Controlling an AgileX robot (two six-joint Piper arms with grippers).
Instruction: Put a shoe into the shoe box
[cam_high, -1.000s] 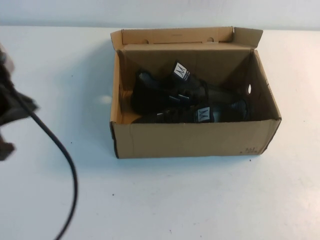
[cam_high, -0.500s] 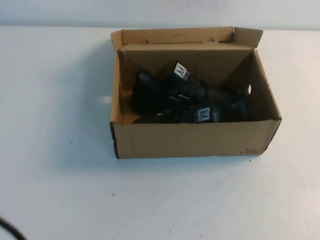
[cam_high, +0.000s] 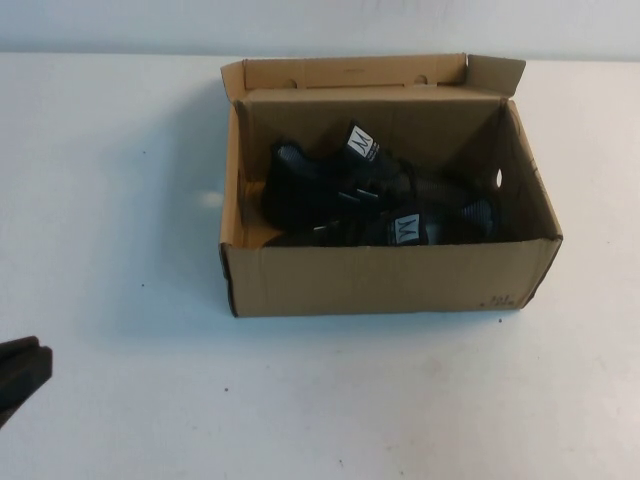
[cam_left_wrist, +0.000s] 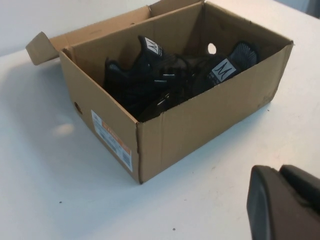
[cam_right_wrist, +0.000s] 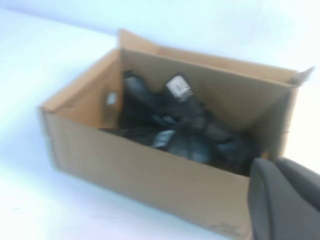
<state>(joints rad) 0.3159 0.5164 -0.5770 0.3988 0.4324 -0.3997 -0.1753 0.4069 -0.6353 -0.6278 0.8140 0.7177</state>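
Note:
The brown cardboard shoe box (cam_high: 380, 282) stands open on the white table, its lid flap folded back at the far side. Two black sneakers lie inside: one shoe (cam_high: 325, 185) toward the back with its white "M" label up, the other shoe (cam_high: 400, 230) along the front wall. The box (cam_left_wrist: 200, 120) and both shoes (cam_left_wrist: 150, 75) also show in the left wrist view. My left gripper (cam_high: 20, 375) is at the table's near left edge, shut and empty, well clear of the box. My right gripper (cam_right_wrist: 276, 167) is shut and empty, near the box's (cam_right_wrist: 130, 165) front corner; it is out of the high view.
Bare white table (cam_high: 330, 400) lies in front of and to both sides of the box. A white and orange label (cam_left_wrist: 112, 140) is on the box's left end wall. A round hole (cam_left_wrist: 212, 48) shows in the right end wall.
My left arm and its cable moved out of the high view at the left, then the gripper tip came back at the lower left edge. Box and shoes have not moved.

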